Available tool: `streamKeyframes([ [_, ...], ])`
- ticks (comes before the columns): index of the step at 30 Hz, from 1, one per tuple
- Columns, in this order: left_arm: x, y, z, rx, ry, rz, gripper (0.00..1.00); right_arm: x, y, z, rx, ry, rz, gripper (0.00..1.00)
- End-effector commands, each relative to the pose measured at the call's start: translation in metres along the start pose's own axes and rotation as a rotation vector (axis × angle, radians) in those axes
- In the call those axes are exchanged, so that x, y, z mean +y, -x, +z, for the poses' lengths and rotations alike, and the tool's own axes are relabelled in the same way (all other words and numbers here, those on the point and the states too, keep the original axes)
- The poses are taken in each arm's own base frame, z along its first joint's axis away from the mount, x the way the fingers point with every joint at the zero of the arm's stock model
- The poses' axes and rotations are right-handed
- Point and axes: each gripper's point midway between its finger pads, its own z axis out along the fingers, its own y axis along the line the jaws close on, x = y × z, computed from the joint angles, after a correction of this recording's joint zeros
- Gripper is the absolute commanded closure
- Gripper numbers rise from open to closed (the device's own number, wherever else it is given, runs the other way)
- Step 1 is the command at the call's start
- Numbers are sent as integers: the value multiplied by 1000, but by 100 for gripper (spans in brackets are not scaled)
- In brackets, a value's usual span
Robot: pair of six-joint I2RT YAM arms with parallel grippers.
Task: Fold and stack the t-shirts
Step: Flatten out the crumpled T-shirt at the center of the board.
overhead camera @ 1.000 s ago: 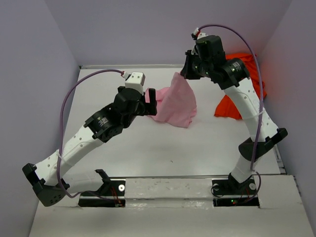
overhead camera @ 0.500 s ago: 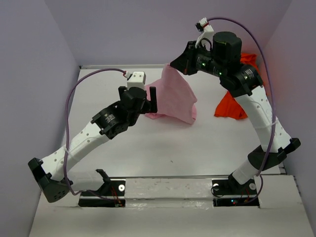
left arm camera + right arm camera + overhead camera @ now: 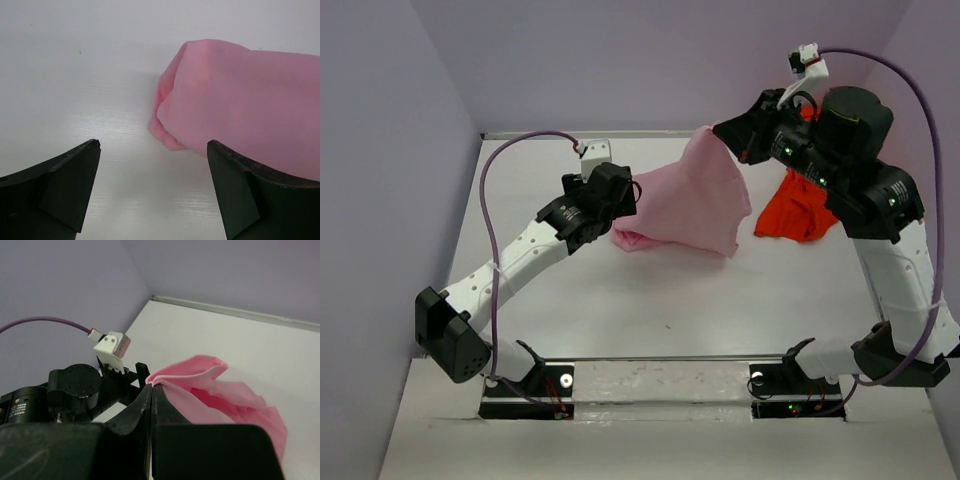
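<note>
The right gripper (image 3: 720, 132) is pinching the top edge of the light pink t-shirt (image 3: 692, 198) with its jaws pressed fully together, and is holding that edge up above the far middle of the white table (image 3: 670, 300). In the right wrist view the fingertips (image 3: 151, 388) are meeting on a thin fold of the cloth (image 3: 220, 400), which is draping away below them. The shirt is hanging in a tent-like shape, widening downward, with its lower hem lying bunched on the table. The left gripper (image 3: 628, 200) is hovering just left of the shirt's lower left corner with its jaws spread wide and nothing between them; in the left wrist view the two dark fingers (image 3: 70, 185) are framing bare table, and the rounded pink corner (image 3: 240, 100) is sitting just beyond the right finger. The bright orange-red t-shirt (image 3: 800, 210) is lying crumpled at the far right of the table, partly behind the right arm.
</note>
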Motion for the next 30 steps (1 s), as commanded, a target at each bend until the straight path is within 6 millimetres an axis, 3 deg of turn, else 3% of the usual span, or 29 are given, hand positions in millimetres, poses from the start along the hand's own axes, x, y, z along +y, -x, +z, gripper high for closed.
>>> streamKeyframes([
  [1, -15, 35, -19, -63, -65, -125, 3, 12, 40, -30, -125, 23, -84, 100],
  [5, 1, 42, -41, -87, -73, -152, 3, 7, -6, -5, 18, 50, -42, 100],
  [6, 7, 38, -45, -80, -63, -143, 3, -2, -36, 9, 93, 45, -16, 100],
  [9, 28, 42, -67, -111, -63, -143, 3, 12, -70, 31, 172, 127, 37, 100],
  [12, 49, 34, -84, -120, -65, -140, 3, 37, -112, 60, 282, 195, 11, 100],
  [13, 53, 32, -89, -124, -69, -143, 3, 55, -125, 65, 314, 229, -3, 100],
  [14, 60, 34, -97, -139, -77, -167, 3, 65, -127, 71, 323, 251, -15, 100],
  [15, 65, 30, -100, -136, -70, -167, 3, 72, -149, 88, 381, 264, -19, 100],
  [16, 69, 27, -102, -136, -68, -168, 3, 83, -157, 94, 399, 283, -29, 100],
  [17, 74, 29, -108, -150, -70, -184, 3, 111, -152, 92, 385, 347, -44, 100],
  [19, 80, 28, -112, -154, -61, -188, 3, 138, -153, 98, 386, 400, -58, 100],
  [20, 84, 30, -115, -167, -53, -194, 3, 153, -173, 107, 432, 422, -64, 100],
  [21, 87, 33, -118, -174, -46, -197, 3, 173, -145, 103, 366, 473, -67, 100],
  [22, 88, 34, -119, -179, -44, -197, 3, 180, -158, 113, 399, 478, -71, 100],
  [24, 92, 39, -120, -193, -29, -192, 3, 199, -142, 107, 362, 521, -68, 100],
  [25, 91, 41, -120, -196, -26, -189, 3, 206, -123, 101, 313, 544, -65, 100],
  [28, 91, 47, -121, -208, -22, -198, 3, 203, -94, 90, 228, 522, -70, 100],
  [29, 90, 49, -120, -215, -19, -202, 3, 198, -70, 75, 160, 499, -82, 100],
  [30, 89, 51, -120, -217, -19, -205, 3, 196, -60, 69, 128, 489, -91, 100],
])
